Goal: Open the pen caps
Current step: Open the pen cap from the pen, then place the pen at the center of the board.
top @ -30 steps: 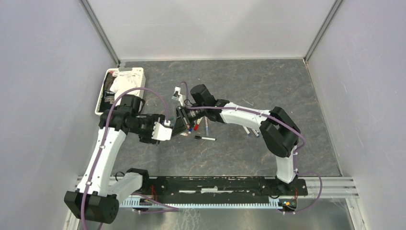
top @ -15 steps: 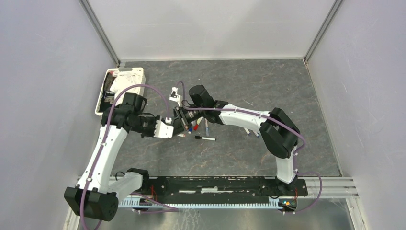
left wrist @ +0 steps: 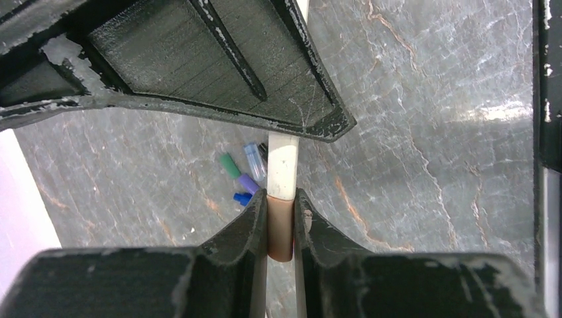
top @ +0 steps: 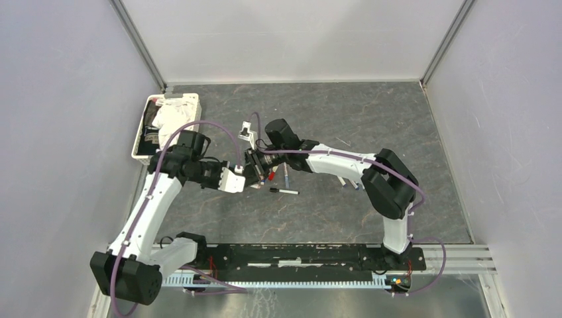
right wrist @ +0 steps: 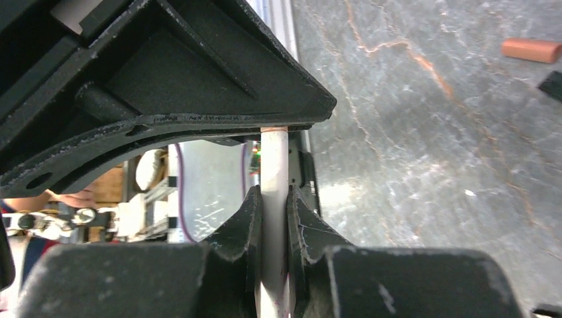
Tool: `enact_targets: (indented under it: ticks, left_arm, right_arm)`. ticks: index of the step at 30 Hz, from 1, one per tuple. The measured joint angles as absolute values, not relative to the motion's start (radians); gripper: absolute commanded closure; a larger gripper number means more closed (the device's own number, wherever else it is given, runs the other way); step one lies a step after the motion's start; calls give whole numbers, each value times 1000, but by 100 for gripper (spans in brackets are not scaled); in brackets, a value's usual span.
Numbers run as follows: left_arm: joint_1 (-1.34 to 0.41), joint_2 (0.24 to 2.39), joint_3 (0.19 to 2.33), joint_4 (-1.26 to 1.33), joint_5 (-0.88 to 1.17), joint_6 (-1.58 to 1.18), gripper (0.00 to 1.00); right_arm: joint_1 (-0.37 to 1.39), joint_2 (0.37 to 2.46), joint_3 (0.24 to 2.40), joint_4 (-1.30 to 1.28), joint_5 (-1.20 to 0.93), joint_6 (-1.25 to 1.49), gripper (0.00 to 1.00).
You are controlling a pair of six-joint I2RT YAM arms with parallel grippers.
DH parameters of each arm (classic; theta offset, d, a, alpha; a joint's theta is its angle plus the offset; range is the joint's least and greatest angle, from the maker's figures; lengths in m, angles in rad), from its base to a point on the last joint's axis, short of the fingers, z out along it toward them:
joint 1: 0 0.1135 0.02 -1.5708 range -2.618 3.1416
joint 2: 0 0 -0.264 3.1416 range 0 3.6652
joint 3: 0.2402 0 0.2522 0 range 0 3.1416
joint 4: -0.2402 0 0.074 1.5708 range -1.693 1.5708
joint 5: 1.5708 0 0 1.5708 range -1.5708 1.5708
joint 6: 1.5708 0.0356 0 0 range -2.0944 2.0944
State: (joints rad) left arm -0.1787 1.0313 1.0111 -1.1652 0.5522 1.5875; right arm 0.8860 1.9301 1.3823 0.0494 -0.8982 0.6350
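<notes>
Over the middle of the table my two grippers meet on one pen. In the left wrist view my left gripper [left wrist: 281, 199] is shut on the pen's brownish-orange cap [left wrist: 281, 228], and the white barrel [left wrist: 283, 162] runs up from it under the right gripper's finger [left wrist: 219, 59]. My right gripper [right wrist: 274, 199] is shut on that white barrel [right wrist: 274, 162]. From above, the left gripper [top: 248, 177] and right gripper [top: 258, 165] are nose to nose. Loose pen caps lie on the table below: green [left wrist: 230, 165], purple [left wrist: 248, 183], blue [left wrist: 242, 197], plus an orange one [right wrist: 531, 50].
More pens lie just right of the grippers: a black-capped one [top: 283, 191], one beside it [top: 285, 173] and others under the right forearm [top: 348, 180]. A white tray [top: 192, 99] of cloth sits at the back left. The small white object [top: 246, 129] behind the grippers is my right gripper's camera mount.
My left arm has moved only a little, and its jaws have gone from open to shut on the pen's cap. The right gripper has barely moved.
</notes>
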Motion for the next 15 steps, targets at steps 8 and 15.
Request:
enact_targets:
  ticks: [8, 15]
  left_arm:
    - [-159, 1100, 991, -1110, 353, 1587, 98]
    - [-159, 1153, 998, -1051, 314, 1531, 98]
  right_arm:
    - [765, 1806, 1171, -132, -873, 436, 100]
    - [714, 1740, 1104, -290, -729, 315, 100]
